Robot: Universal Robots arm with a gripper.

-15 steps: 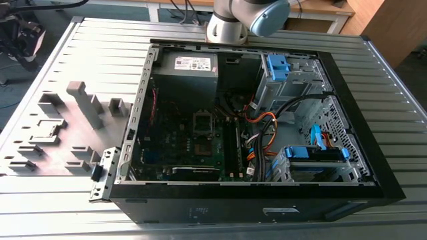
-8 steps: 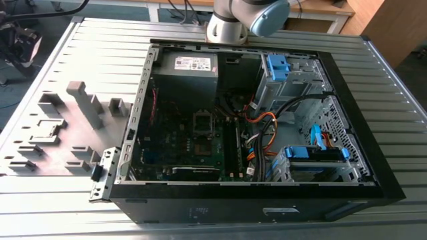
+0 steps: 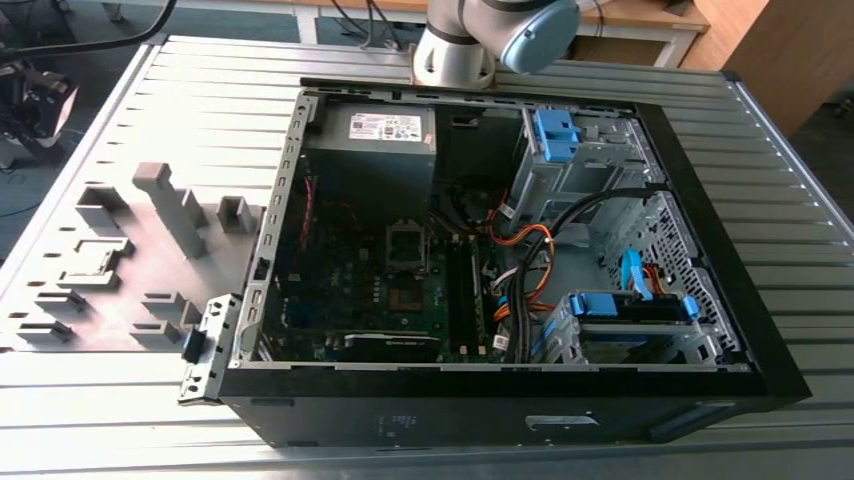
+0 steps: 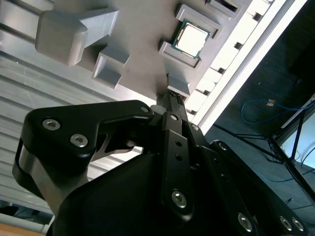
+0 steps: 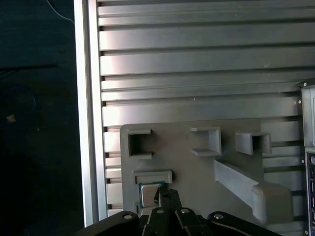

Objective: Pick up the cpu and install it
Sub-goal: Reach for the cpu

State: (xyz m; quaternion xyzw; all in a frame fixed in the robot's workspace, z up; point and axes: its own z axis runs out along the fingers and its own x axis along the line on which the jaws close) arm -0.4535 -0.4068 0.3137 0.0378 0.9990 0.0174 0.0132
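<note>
The cpu [image 4: 191,38] [image 5: 146,194] is a small silver-topped square lying flat in a pocket of the grey fixture plate [image 3: 134,250] [image 4: 142,64] [image 5: 187,167], on the exterior view's left beside the PC case. In both wrist views my gripper [image 4: 170,96] [image 5: 166,194] hangs well above the plate, shut and holding nothing. In the first wrist view its tip overlaps the cpu's edge. The arm's base [image 3: 461,40] stands behind the case.
The open black PC case [image 3: 747,350] lies on the slatted aluminium table [image 3: 200,80] and shows the motherboard [image 3: 380,300] with its socket [image 3: 407,245], cables and blue drive bays. Tall grey blocks [image 4: 64,34] [image 5: 268,196] rise from the fixture plate. The table edge [image 5: 88,123] drops to dark floor.
</note>
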